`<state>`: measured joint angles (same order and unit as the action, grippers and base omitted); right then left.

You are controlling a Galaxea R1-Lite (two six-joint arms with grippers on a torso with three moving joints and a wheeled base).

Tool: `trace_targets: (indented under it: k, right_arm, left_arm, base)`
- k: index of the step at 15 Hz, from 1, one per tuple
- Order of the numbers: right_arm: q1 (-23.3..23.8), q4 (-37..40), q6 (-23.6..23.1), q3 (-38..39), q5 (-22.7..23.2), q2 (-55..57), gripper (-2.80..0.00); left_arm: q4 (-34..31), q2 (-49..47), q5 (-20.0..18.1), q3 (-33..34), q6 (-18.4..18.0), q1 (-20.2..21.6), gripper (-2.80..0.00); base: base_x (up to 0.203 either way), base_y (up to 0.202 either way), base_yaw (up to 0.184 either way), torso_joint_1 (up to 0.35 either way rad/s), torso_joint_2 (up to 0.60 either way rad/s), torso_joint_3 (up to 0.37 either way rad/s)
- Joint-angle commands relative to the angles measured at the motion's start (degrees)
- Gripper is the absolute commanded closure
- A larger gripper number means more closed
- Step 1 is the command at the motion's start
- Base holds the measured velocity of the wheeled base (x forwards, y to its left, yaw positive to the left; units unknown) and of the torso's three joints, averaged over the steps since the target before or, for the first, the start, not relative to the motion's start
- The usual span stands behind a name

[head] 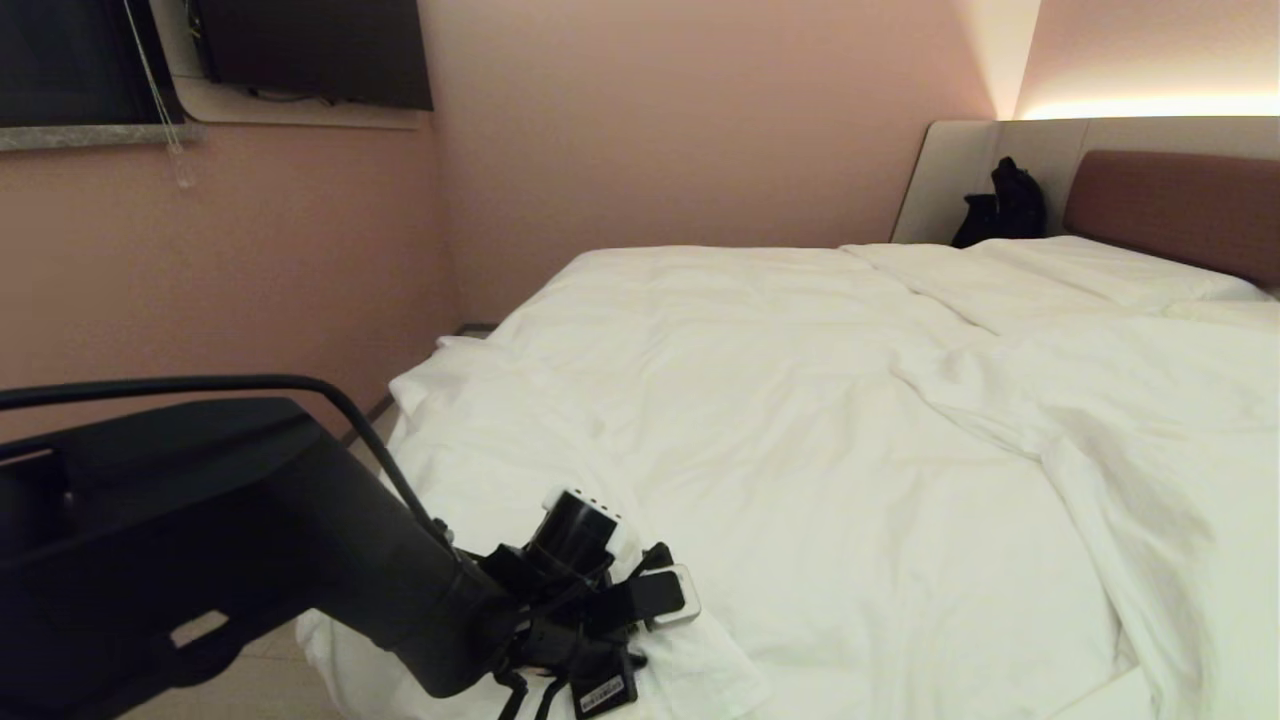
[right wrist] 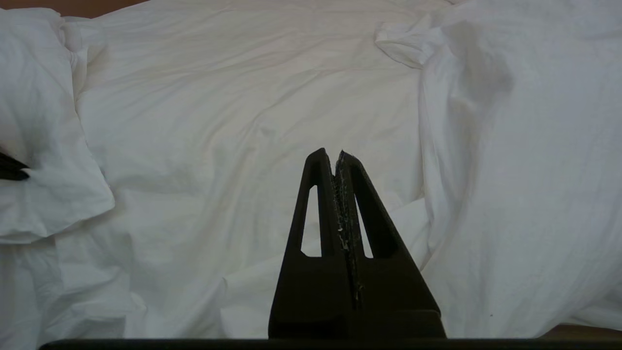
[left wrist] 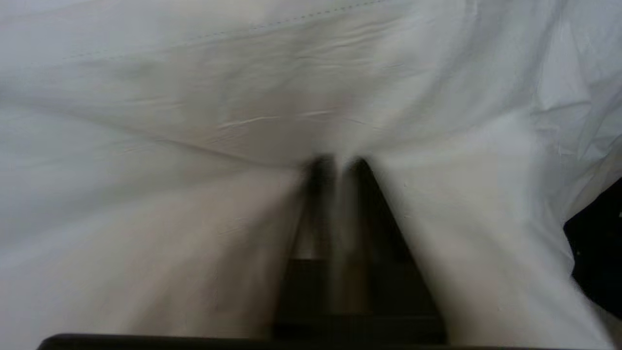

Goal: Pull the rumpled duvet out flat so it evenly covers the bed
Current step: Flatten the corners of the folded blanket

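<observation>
Left wrist view: left gripper (left wrist: 340,163) pinching duvet (left wrist: 194,146) fold.
R gripper (right wrist: 337,155): hanging pressed together, idle.
Risk: thin pinch slipping when pulling.

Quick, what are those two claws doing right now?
Left gripper: closed, pinching the duvet near the bed's corner.
Right gripper: shut, holding nothing.

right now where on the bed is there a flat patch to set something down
The smooth middle of the duvet, between the left gripper at the near corner and the bunched ridge on the right. Crowded: that ridge, and the black bag by the headboard.
</observation>
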<state>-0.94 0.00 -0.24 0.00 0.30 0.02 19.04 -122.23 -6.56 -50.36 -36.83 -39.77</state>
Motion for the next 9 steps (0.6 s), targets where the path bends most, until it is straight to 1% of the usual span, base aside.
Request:
trace_targets:
  k: [1, 5, 9]
  right_arm:
    - [0.0, 0.0, 0.0, 0.0, 0.0, 0.0, 0.0]
    - [0.0, 0.0, 0.0, 0.0, 0.0, 0.0, 0.0]
    - [0.0, 0.0, 0.0, 0.0, 0.0, 0.0, 0.0]
  left_arm:
    - [0.1, -1.0, 0.0, 0.0, -0.3, 0.2, 0.0]
    - [0.1, -1.4, 0.1, 0.4, -0.3, 1.3, 0.0]
    - [0.1, 0.9, 0.2, 2.3, -0.3, 2.1, 0.0]
  base:
    - [0.0, 0.0, 0.0, 0.0, 0.0, 0.0]
    - [0.0, 0.0, 0.0, 0.0, 0.0, 0.0]
    - [0.0, 0.0, 0.0, 0.0, 0.0, 0.0]
